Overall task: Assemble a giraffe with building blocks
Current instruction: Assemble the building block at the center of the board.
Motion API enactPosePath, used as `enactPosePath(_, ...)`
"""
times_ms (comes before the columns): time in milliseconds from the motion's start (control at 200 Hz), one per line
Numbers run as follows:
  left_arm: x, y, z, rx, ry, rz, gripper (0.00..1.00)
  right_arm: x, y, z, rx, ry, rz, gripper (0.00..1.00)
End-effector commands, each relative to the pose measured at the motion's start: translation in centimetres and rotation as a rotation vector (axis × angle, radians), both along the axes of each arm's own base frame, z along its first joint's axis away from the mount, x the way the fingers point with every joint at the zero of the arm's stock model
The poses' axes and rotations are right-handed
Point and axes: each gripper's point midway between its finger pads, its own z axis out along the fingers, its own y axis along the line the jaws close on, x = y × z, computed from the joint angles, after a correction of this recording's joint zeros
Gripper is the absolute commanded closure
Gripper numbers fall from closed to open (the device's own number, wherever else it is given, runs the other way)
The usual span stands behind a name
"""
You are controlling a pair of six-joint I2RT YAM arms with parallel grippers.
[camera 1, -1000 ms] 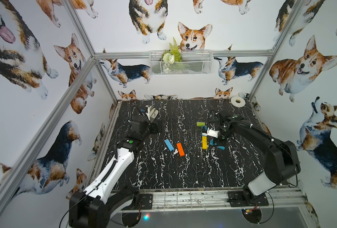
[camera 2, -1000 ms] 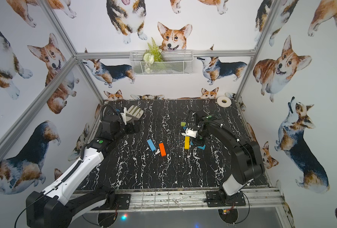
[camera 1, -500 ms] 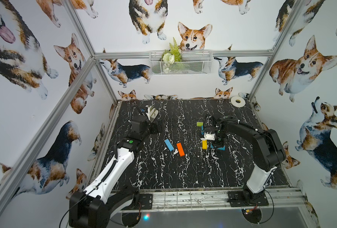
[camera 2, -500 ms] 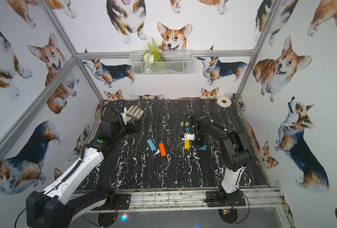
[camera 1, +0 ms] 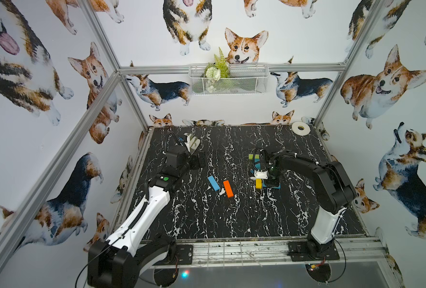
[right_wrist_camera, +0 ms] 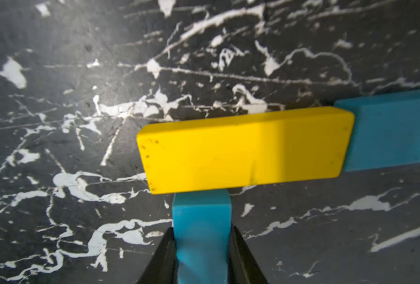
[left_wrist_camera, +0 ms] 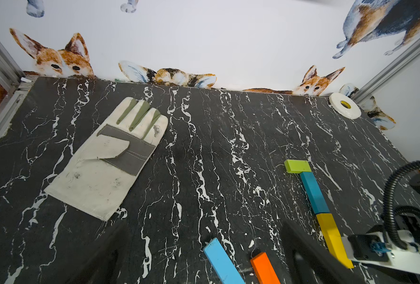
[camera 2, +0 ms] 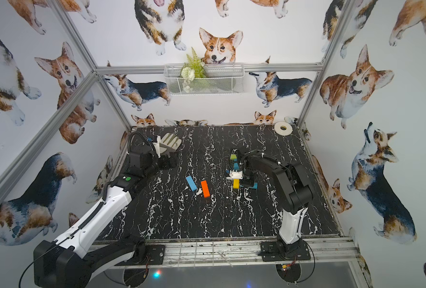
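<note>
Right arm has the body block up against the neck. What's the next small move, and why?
Probably open the right gripper and let go: the teal block in its jaws already butts the long side of the yellow block near its free end, where a body belongs.

A white and grey glove (left_wrist_camera: 105,157) lies flat near the table's (camera 1: 257,217) far left corner. A white tape roll (camera 1: 300,128) sits in its far right corner. A wire basket (camera 1: 244,84) holding a fern (camera 1: 220,64) hangs above the far edge.

Readable text: none in any view right now.
White tape roll with yellow core (left_wrist_camera: 345,109): there's dark print on that core, but it's too small to make out.
</note>
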Motion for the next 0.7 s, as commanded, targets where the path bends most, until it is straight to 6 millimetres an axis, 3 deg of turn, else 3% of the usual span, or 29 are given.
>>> enactPosePath(0,0.3,-0.1,0.8,-0.014,-0.027,0.001,0.0,-0.1,0.6,0.0,0.019,0.02,0.048,0.97)
enactPosePath(696,0.3,-0.2,0.8,-0.014,-0.024,0.0,0.0,-1.1,0.3,-0.1,0.046,0.044,0.046,0.96)
